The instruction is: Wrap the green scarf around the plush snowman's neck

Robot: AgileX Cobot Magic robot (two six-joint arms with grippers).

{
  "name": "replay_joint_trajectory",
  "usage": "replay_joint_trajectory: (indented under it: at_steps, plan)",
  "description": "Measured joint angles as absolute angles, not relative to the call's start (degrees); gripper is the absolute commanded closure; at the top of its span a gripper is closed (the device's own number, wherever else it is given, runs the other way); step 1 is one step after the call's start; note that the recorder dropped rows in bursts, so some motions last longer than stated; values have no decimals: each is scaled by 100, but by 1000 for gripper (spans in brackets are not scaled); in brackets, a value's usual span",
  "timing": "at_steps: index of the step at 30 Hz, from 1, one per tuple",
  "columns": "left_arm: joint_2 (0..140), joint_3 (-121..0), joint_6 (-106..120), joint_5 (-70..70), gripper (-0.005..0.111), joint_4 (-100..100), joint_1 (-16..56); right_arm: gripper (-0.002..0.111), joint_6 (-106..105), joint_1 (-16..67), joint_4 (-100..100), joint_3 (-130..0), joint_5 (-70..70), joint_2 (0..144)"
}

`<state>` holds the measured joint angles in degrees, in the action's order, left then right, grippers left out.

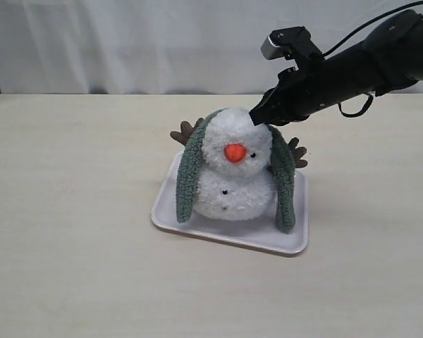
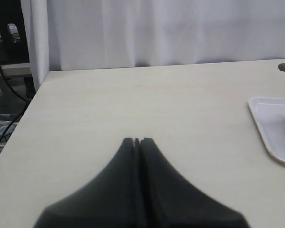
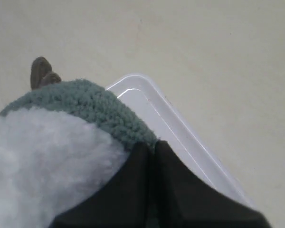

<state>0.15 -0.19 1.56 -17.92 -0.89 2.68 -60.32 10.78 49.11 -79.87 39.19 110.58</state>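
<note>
Scarf work stands roughly half done, by our reading.

In the exterior view we see the plush snowman (image 1: 229, 190) upright on a white tray (image 1: 296, 243). The green scarf (image 1: 189, 176) is draped over the back of its head. One end hangs down on the left and one on the right, both reaching the tray. The snowman's neck (image 1: 229, 167) is bare in front, with nothing crossed or wound there. The right gripper (image 1: 257, 116) rests at the upper right of the head, against the scarf.

The left wrist view shows the left gripper (image 2: 137, 141) with its jaws pressed together and holding nothing. It hangs over bare table (image 2: 133, 95), well to the left of the tray (image 2: 270, 128).

In the right wrist view the right gripper (image 3: 152, 145) has its jaws pressed together too. Its tips touch the scarf (image 3: 90, 102) where it curves over the white fluff (image 3: 42, 156). We see no cloth between them.

We judge that the scarf must yet come down to the crease and its ends cross in front.
</note>
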Motion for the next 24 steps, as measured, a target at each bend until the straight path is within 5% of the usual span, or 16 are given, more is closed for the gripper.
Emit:
replay_joint_trajectory:
  at_steps: [13,18,24]
  plan:
    - [15,-19,156,-1792,107,-89,268,103,-5882,1078,4642,-7987,4100,10834]
    - [15,-19,156,-1792,107,-89,268,81,-5173,1078,4370,-7987,4218,10155]
    - [15,-19,156,-1792,107,-89,268,80,-3504,1078,2254,-7973,5596,9400]
